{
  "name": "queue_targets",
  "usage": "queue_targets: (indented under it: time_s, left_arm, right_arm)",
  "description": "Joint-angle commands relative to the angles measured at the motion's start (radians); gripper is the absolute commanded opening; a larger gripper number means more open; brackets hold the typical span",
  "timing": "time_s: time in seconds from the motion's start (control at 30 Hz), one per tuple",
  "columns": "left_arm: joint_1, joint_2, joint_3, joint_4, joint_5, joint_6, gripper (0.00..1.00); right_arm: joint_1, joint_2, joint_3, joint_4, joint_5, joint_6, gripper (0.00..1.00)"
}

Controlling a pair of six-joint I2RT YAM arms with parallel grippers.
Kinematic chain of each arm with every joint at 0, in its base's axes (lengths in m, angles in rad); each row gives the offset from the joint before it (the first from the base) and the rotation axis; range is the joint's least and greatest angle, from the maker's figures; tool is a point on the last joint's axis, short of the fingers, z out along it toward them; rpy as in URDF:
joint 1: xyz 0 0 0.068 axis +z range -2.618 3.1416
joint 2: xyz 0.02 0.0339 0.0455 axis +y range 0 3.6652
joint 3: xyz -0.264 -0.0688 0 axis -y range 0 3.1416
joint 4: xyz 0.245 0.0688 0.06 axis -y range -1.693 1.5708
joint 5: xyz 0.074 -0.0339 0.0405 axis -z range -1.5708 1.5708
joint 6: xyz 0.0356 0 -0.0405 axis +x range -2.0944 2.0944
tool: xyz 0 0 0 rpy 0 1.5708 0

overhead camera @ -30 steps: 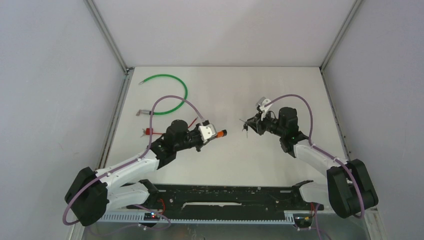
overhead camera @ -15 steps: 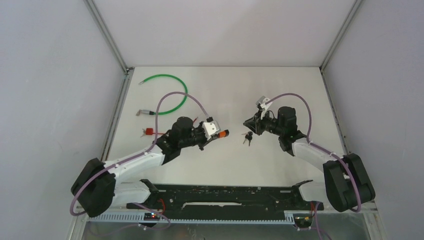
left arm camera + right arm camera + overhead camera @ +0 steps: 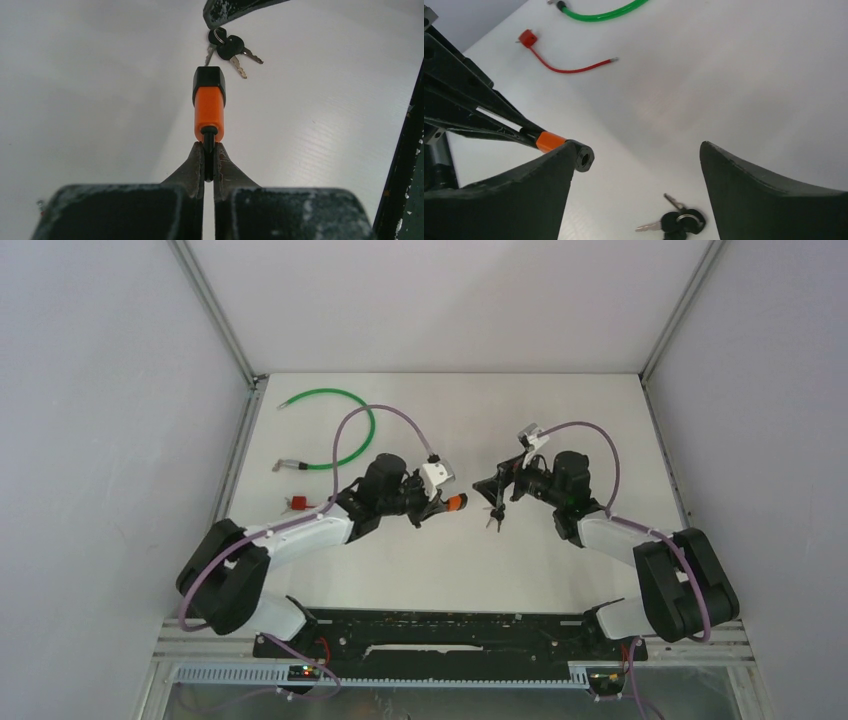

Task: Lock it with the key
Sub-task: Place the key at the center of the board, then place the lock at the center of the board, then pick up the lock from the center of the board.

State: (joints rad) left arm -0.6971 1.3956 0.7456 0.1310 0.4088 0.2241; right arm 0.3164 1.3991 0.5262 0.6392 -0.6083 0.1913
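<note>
Black-headed ringed keys (image 3: 676, 222) lie flat below the wide-spread right tool (image 3: 639, 150); skewed pickup might miss the orange-and-black cylinder lock (image 3: 209, 102) the left tool (image 3: 209, 152) pinches.

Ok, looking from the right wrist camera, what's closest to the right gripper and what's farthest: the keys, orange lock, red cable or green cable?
From the right gripper:
1. The orange lock, right beside one finger, then the keys, lying below.
2. The red cable, farther back towards the left.
3. The green cable, farthest, at the top edge.
</note>
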Motion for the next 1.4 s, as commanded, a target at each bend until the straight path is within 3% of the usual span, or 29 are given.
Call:
queue_targets:
  time_s: [0.0,0.17,0.27,0.43,0.67,0.7,0.8,0.9,1.03,1.2,1.27,1.37]
  left_arm:
    - [0.006,0.063,0.089,0.04,0.031,-0.068,0.02]
    - [0.005,0.104,0.125,0.044,0.004,-0.108,0.13]
    - [0.005,0.13,0.125,0.102,-0.028,-0.137,0.23]
    - [0.006,0.203,0.157,0.139,-0.071,-0.187,0.26]
    - [0.006,0.178,0.146,0.147,-0.157,-0.213,0.31]
    - [0.007,0.158,0.141,0.143,-0.178,-0.212,0.34]
    - [0.008,0.103,0.128,0.126,-0.243,-0.215,0.58]
    - [0.009,0.058,0.126,0.1,-0.298,-0.238,0.73]
    - [0.014,0.009,0.105,0.101,-0.381,-0.276,0.78]
    - [0.042,-0.068,0.107,0.015,-0.59,-0.375,0.83]
    - [0.074,-0.116,0.087,-0.01,-0.668,-0.444,0.99]
    - [0.138,-0.19,0.042,-0.048,-0.74,-0.533,1.0]
  right_arm:
    - [0.001,-0.028,0.006,0.066,0.194,0.054,0.99]
    - [-0.023,-0.074,0.006,-0.016,0.454,0.165,0.99]
    - [-0.046,-0.101,0.027,-0.11,0.536,0.219,1.0]
    - [-0.145,-0.103,0.064,-0.229,0.457,0.318,1.0]
    - [-0.164,-0.141,0.064,-0.325,0.538,0.282,0.99]
    - [-0.166,-0.14,0.064,-0.338,0.555,0.296,0.99]
    - [-0.17,-0.128,0.064,-0.382,0.598,0.331,0.99]
    - [-0.167,-0.105,0.064,-0.38,0.593,0.313,0.99]
    - [-0.161,-0.089,0.064,-0.378,0.608,0.306,0.99]
    - [-0.147,-0.12,0.064,-0.405,0.732,0.328,0.99]
    - [-0.146,-0.126,0.064,-0.404,0.747,0.341,0.99]
    - [-0.144,-0.121,0.064,-0.396,0.747,0.369,0.99]
